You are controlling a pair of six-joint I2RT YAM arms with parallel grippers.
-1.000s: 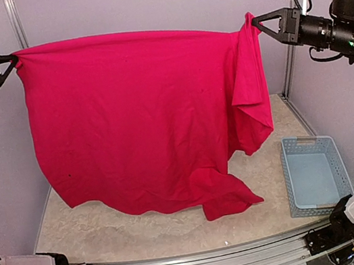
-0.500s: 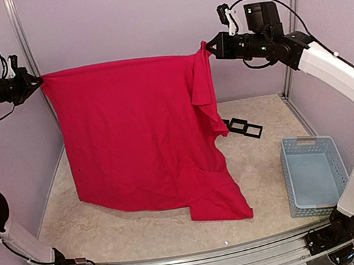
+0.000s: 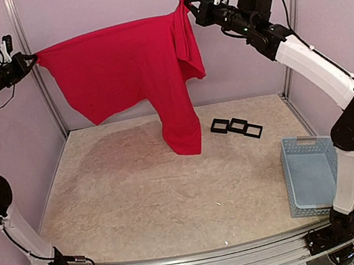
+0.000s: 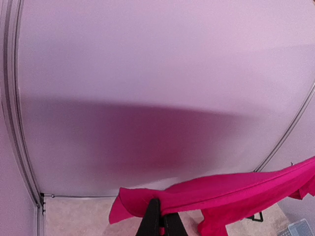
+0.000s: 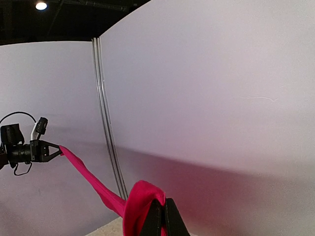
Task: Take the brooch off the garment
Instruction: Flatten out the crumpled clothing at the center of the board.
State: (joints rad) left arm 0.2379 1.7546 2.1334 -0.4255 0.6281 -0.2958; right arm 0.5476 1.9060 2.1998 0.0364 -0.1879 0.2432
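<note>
the left claw (image 3: pixel 28 60) and the right claw (image 3: pixel 189 3) are pinching the garment (image 3: pixel 123 63) — it is hanging stretched between them.

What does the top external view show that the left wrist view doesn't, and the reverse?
Only the top external view shows the right gripper pinching the garment, both arms, and the way the cloth hangs down in a long fold near its right end. Only the left wrist view shows, close up, the left gripper shut on the fabric's edge. Both show the red garment stretched out from the left gripper. No brooch can be made out in either.
</note>
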